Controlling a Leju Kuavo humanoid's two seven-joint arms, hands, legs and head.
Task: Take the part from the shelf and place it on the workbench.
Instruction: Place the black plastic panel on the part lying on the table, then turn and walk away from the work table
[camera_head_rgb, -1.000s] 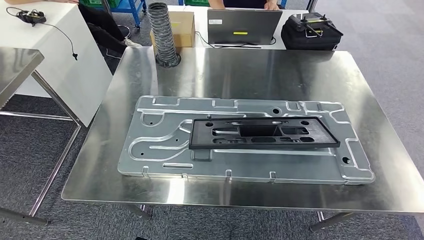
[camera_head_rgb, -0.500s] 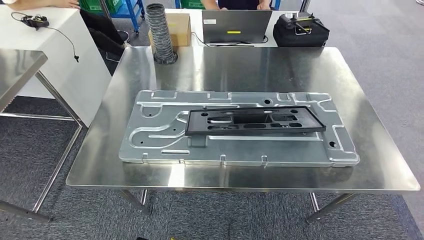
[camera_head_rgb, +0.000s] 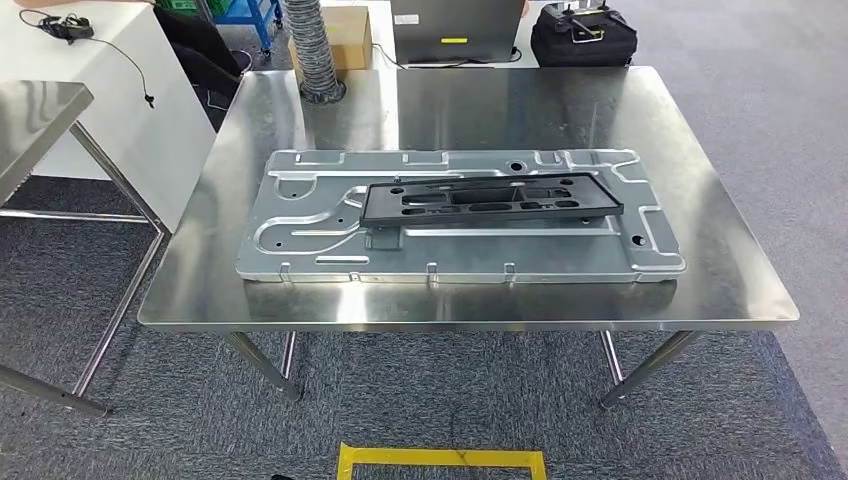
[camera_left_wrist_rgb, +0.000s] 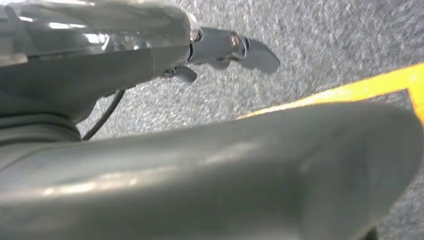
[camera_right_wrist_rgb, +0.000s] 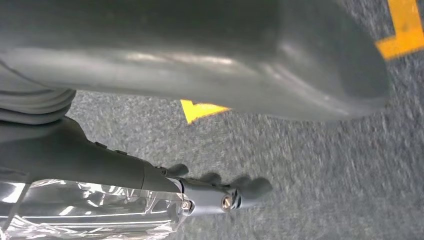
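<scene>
Part: black rectangular plastic frame lies flat on the stamped grey metal panel on the steel worktop, long axis crosswise.
Hands: left hand and right hand hang empty, fingers loose, over grey carpet.
Relation: frame ahead of and above both hands, slightly nearer the right.

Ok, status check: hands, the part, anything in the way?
Left hand and right hand hang empty over carpet. Black part lies on the metal panel on the workbench. Nothing blocking.

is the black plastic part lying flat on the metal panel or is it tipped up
Flat, as far as the head view shows. The black part lies lengthwise on the metal panel, no end visibly raised.
</scene>
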